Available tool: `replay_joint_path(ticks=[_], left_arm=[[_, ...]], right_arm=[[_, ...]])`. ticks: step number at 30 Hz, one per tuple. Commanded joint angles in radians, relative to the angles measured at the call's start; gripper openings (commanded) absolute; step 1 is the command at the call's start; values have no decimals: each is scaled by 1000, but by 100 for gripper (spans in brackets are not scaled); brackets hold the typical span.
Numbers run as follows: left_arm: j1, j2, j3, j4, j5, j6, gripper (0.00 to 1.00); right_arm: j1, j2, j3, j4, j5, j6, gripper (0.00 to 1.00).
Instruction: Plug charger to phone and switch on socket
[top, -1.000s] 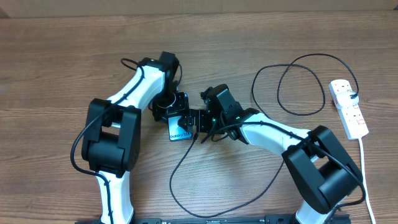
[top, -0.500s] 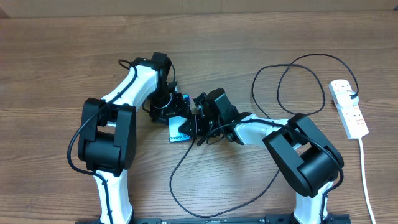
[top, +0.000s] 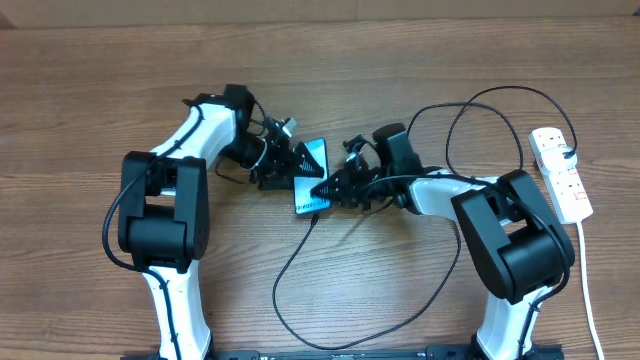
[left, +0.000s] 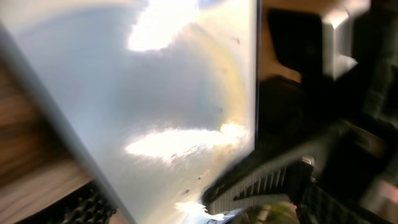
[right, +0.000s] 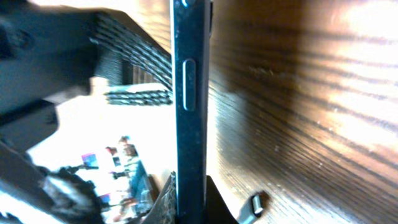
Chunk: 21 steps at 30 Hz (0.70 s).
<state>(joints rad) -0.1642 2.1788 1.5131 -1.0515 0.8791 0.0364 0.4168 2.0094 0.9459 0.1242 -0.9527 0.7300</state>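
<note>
The phone (top: 313, 172), with its blue screen, stands tilted up on its side at the table's middle. My right gripper (top: 326, 188) is shut on its lower edge. In the right wrist view the phone (right: 188, 106) is edge-on, pinched between both pads. My left gripper (top: 288, 165) stands open against the phone's far side, whose glossy face (left: 155, 106) fills the left wrist view. The charger (top: 290, 300) is a thin black cable looping across the table. Its connector tip (right: 252, 205) lies loose on the wood beside the phone. Its plug sits in the socket (top: 562, 180) at the far right.
The cable makes a second loop (top: 480, 140) at the back right, between my right arm and the socket. A white cord (top: 590, 290) runs from the socket toward the front edge. Both arms crowd the table's middle.
My right gripper has shut on the phone and the phone has been tipped up onto its edge. The left gripper has opened wider and moved up and to the right.
</note>
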Motion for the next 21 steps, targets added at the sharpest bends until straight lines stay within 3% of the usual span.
replay_joint_path(ticks=[1, 9, 16, 18, 19, 21], left_arm=[[-13, 9, -6, -17, 510, 209, 82], [-2, 9, -6, -16, 702, 253, 75], [11, 9, -3, 10, 702, 255, 68], [27, 9, -3, 31, 702, 255, 57], [38, 9, -3, 51, 696, 255, 44], [59, 9, -3, 84, 657, 219, 38]], right_arm=[[-12, -37, 26, 208, -272, 148, 4], [-26, -37, 26, 547, -351, 465, 4], [-24, -37, 26, 544, -371, 478, 4], [-24, -37, 26, 545, -388, 473, 4], [-24, -37, 26, 545, -400, 459, 4], [-24, -37, 26, 544, -414, 431, 4]])
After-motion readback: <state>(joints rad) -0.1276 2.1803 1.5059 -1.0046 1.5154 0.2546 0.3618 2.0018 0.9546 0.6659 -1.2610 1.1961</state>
